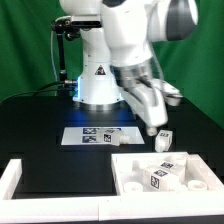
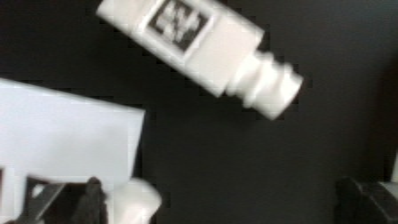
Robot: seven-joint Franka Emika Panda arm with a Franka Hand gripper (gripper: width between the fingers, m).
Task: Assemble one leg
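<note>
A leg (image 1: pixel 163 140), a stubby white block with a black-and-white tag, lies on the black table just beyond the large white panel (image 1: pixel 128 172). In the wrist view this leg (image 2: pixel 192 42) lies slanted with its ribbed end (image 2: pixel 269 86) pointing away from the tag. My gripper (image 1: pixel 150 120) hangs just above and beside it. In the wrist view the gripper (image 2: pixel 214 205) is open and nothing is between the dark fingertips (image 2: pixel 71 200). A second white leg (image 1: pixel 118 142) lies by the marker board, and its rounded end (image 2: pixel 135 202) shows next to one fingertip.
The marker board (image 1: pixel 95 135) lies in front of the robot base. Several more legs (image 1: pixel 160 178) rest on the panel at the front right. A white L-shaped rail (image 1: pixel 12 180) runs along the front left. A flat white surface (image 2: pixel 63 130) shows in the wrist view.
</note>
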